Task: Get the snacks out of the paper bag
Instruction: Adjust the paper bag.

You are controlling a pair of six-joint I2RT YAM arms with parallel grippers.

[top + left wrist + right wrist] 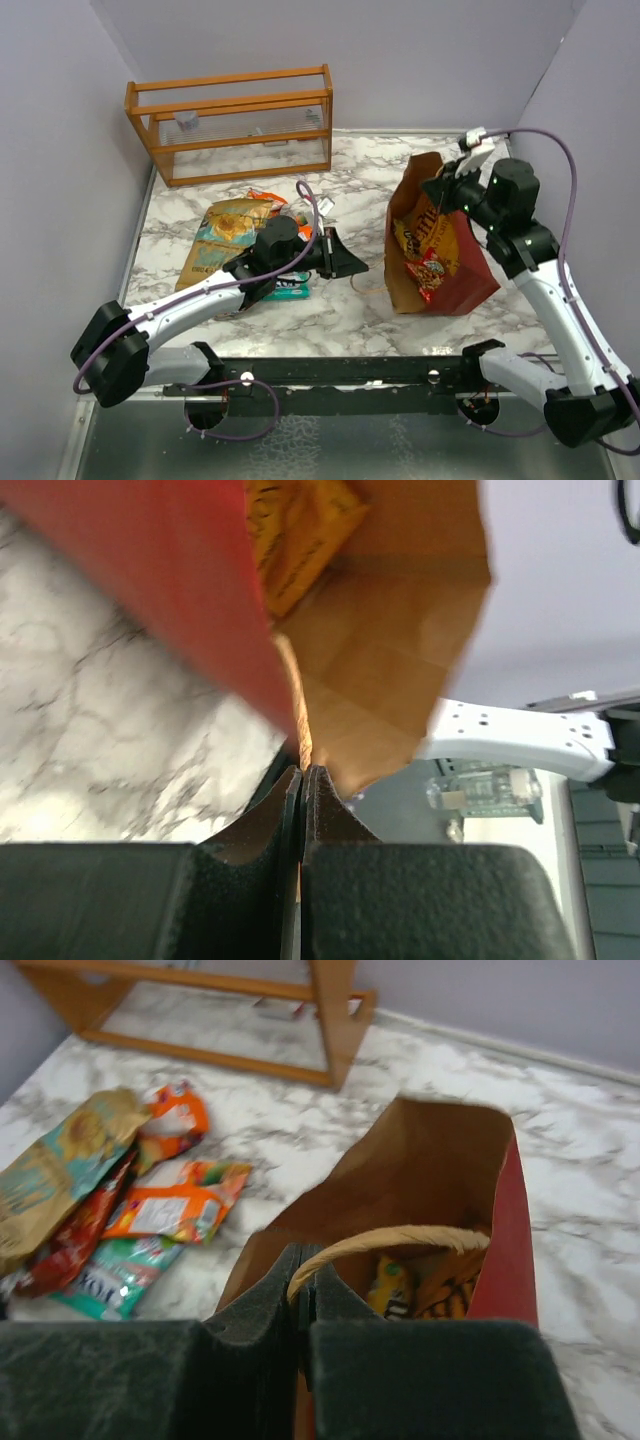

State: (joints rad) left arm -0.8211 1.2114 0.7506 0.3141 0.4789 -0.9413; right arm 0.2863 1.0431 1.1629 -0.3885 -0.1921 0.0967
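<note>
With left fingers [150, 900] pinched on a cord handle [303, 735] and right fingers [430, 1380] clamped on the other, holding the paper bag [470, 285] open on the surface [350, 170], seemingly to expose snacks [428, 268] inside.

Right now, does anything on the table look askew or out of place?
Yes. The paper bag is not upright: it leans over, mouth gaping, snacks showing inside. The left fingers pinch its cord handle; the right fingers pinch its other cord handle. Other packets lie heaped, overlapping.
</note>
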